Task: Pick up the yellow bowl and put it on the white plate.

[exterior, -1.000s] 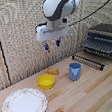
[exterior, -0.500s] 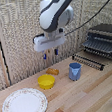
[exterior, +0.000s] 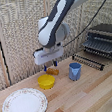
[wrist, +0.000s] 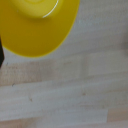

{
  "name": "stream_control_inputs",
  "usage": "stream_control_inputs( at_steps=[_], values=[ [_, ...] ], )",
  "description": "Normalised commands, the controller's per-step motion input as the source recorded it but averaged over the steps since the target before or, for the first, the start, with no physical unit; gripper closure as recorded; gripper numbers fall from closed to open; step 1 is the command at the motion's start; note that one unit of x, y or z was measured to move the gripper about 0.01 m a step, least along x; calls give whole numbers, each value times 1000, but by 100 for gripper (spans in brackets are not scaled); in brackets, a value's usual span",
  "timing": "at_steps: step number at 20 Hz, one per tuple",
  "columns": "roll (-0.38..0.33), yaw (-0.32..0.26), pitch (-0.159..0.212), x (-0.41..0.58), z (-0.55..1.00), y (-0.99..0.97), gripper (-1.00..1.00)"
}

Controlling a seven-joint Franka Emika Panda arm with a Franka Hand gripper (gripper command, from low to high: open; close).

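The yellow bowl [exterior: 46,81] sits on the wooden table, between the white plate [exterior: 24,105] and the blue cup [exterior: 74,71]. My gripper [exterior: 49,67] hangs a little above the bowl's far side, fingers pointing down and apart, holding nothing. In the wrist view the bowl [wrist: 35,25] fills one corner, close and blurred, with bare wood beside it. A dark finger edge [wrist: 1,54] shows at the frame's border. The plate lies at the exterior view's left, near the table's front edge.
A small orange bread-like piece [exterior: 53,71] lies just behind the bowl, under my gripper. A black wire rack [exterior: 90,60] and a toaster oven [exterior: 103,42] stand at the exterior view's right. A woven screen backs the table.
My arm has moved down and slightly toward the exterior view's left, from high above the yellow bowl's far side to a little above it. Nothing on the table has moved.
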Motion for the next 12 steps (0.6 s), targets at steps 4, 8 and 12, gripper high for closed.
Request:
stream_control_inputs(
  at_steps=[4, 8, 12],
  values=[
    [-44, 136, 0, 250, -483, -9, -100],
    [-26, 120, 0, 221, -429, -75, -100],
    [-8, 105, 0, 147, -286, -56, 100]
  ],
)
